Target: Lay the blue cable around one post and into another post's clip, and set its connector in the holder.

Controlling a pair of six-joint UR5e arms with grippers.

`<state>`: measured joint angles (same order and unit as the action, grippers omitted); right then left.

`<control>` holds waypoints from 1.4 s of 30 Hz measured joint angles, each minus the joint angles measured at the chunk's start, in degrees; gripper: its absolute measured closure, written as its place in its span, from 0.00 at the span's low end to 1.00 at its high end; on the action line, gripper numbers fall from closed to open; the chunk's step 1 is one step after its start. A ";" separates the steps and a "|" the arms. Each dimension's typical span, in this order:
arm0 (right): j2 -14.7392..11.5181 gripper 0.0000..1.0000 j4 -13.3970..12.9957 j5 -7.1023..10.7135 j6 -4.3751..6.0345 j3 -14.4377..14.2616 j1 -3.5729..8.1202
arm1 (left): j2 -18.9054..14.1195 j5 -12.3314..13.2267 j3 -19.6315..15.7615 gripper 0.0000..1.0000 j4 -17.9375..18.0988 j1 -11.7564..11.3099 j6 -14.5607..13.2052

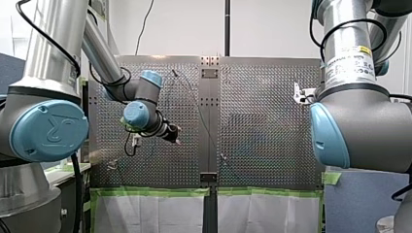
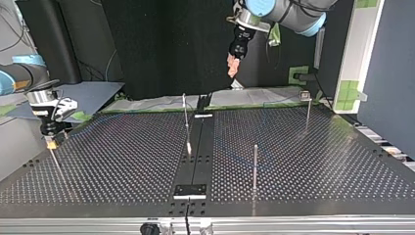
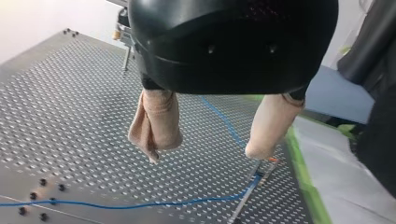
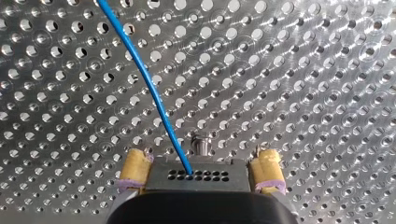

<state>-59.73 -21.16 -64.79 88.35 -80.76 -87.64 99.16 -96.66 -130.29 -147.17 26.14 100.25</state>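
Evidently the routing is partly done, while the seating of the connector is judged to remain. At 9 o'clock in the top view, my right gripper point(image 2: 51, 139) is held low over the perforated metal table point(image 2: 122, 161). In its wrist view the yellow pads point(image 4: 135, 169) are pressed against both sides of a black block-shaped connector point(image 4: 198, 176), so this is taken to be pinched. The thin blue cable point(image 4: 152, 88) runs into the connector, and no holder can be made out. Near the centre a slim metal post point(image 2: 255, 166) stands apart from both grippers. At 1 o'clock my left gripper point(image 2: 234, 66) is held high above the table, its beige pads point(image 3: 156, 121) spread with nothing between them. Below it, at its 5 o'clock, the cable is bent near the top of an orange-tipped metal post point(image 3: 262, 172), so the wrap is judged made. Whether a clip is engaged cannot be told.
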 joint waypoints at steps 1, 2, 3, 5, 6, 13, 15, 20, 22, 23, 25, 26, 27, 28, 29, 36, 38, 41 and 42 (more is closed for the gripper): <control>0.00 0.00 0.00 0.00 0.00 0.01 -0.01 | 0.00 0.08 0.34 0.00 0.49 -0.03 -0.01; 0.00 0.00 0.01 0.00 0.00 0.01 -0.01 | 0.00 0.11 0.64 0.00 0.86 -0.05 -0.03; 0.00 0.00 0.03 0.00 0.00 0.01 -0.02 | 0.00 0.10 0.91 0.00 1.29 -0.07 -0.05; 0.00 0.00 0.04 0.00 0.00 0.02 -0.05 | 0.00 -0.02 1.32 0.00 2.35 -0.11 -0.13; 0.00 0.00 0.05 0.01 -0.01 0.02 -0.07 | 0.00 -0.15 1.42 0.00 2.81 -0.13 -0.16; 0.00 0.00 0.06 0.01 -0.01 0.02 -0.11 | -0.02 -2.67 1.61 0.00 6.32 -0.26 -1.62; 0.00 0.00 0.07 0.00 -0.03 0.02 -0.12 | -0.05 -3.28 1.61 0.00 7.19 -0.26 -2.35; 0.00 0.00 0.03 0.00 -0.01 0.00 -0.15 | -0.02 -5.68 1.63 0.00 9.83 -0.27 -4.54; 0.01 0.00 0.00 0.00 -0.01 0.00 -0.15 | -0.01 -6.46 1.64 0.00 10.89 -0.28 -5.39; 0.01 0.00 -0.01 0.00 -0.01 -0.01 -0.14 | -0.01 -6.68 1.64 0.00 11.30 -0.28 -5.70; 0.01 0.00 -0.01 0.00 0.00 0.00 -0.13 | -0.01 -7.18 1.63 0.00 12.32 -0.28 -6.31; 0.01 0.00 -0.02 0.00 0.00 0.01 -0.13 | -0.01 -7.45 1.63 0.00 12.76 -0.28 -6.49; 0.01 0.00 -0.02 0.00 0.00 0.01 -0.12 | -0.01 -7.77 1.63 0.00 13.17 -0.28 -6.63; 0.01 0.00 -0.02 0.00 -0.01 0.01 -0.12 | -0.01 -8.18 1.63 0.00 13.74 -0.28 -6.74; 0.01 0.00 -0.02 0.00 -0.01 0.01 -0.12 | 0.00 -8.43 1.63 0.00 14.21 -0.28 -6.80; 0.00 0.00 -0.03 0.00 -0.01 0.02 -0.14 | 0.00 -9.01 1.63 0.00 17.57 -0.28 -6.91; 0.00 0.00 -0.03 0.00 -0.01 0.01 -0.17 | -0.02 -9.03 1.63 0.00 18.56 -0.28 -6.91; 0.00 0.00 -0.08 0.00 0.00 0.01 -0.20 | -0.01 -9.08 1.64 0.00 20.14 -0.28 -6.91; 0.00 0.00 -0.09 0.00 0.00 0.01 -0.20 | -0.01 -9.09 1.64 0.00 20.59 -0.28 -6.91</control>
<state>-59.73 -21.25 -64.79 88.34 -80.75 -87.84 99.16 -105.75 -128.65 -126.58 25.86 93.34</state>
